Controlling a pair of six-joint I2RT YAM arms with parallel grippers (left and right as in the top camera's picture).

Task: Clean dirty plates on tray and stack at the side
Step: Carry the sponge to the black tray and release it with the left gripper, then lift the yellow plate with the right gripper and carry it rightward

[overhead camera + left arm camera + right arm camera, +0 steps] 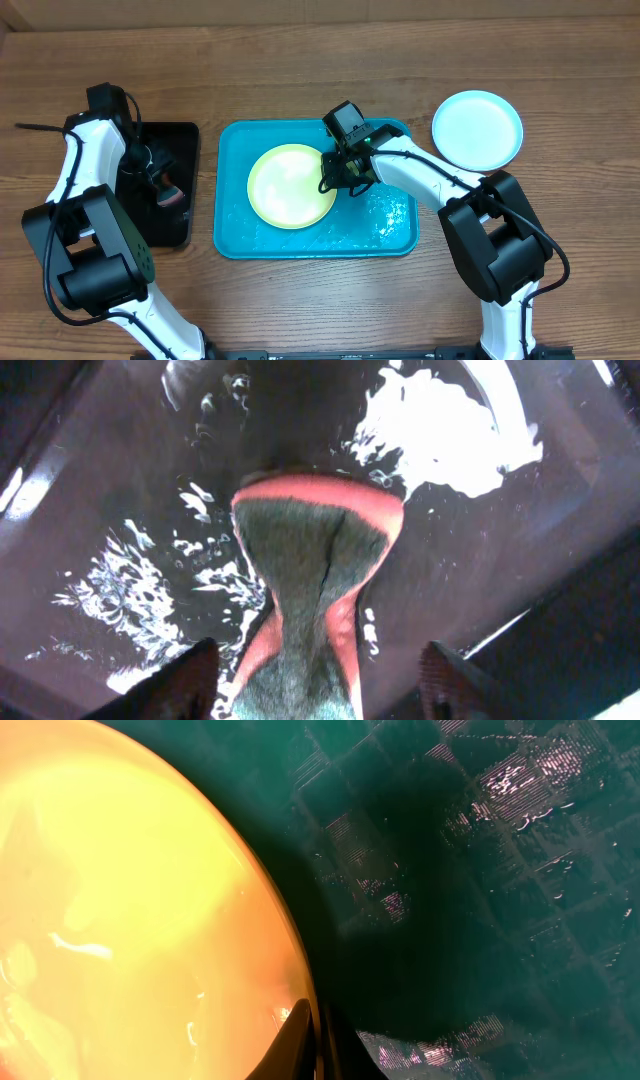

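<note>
In the overhead view, we see the turquoise tray [395, 232] at the middle of the wooden tabletop [300, 60], its floor wet and glinting. The yellow-green plate [285, 188] lies flat in the tray's 9 o'clock half. It looks glossy, and we cannot make out any smears on it.

The right gripper [343, 172] sits at the plate's 3 o'clock rim. In the right wrist view its fingers [296, 1038] are drawn narrow, one on each side of the rim, so it is pinching the plate's edge, and the tray's gridded wet floor shows beyond.

A second plate, pale with a light cyan rim [477, 130], rests on the bare tabletop at 2 o'clock from the tray, apart from it. We cannot tell whether another plate lies under it.

At 9 o'clock from the turquoise tray, with a strip of tabletop between them, lies the black tray [183, 140]. The left gripper [160, 180] hangs over it. In the left wrist view its fingers stand wide, with a red-edged grey sponge [310, 560] between them and a gap visible on each side. White foam [440, 440] is spattered on the wet black surface around the sponge.
</note>
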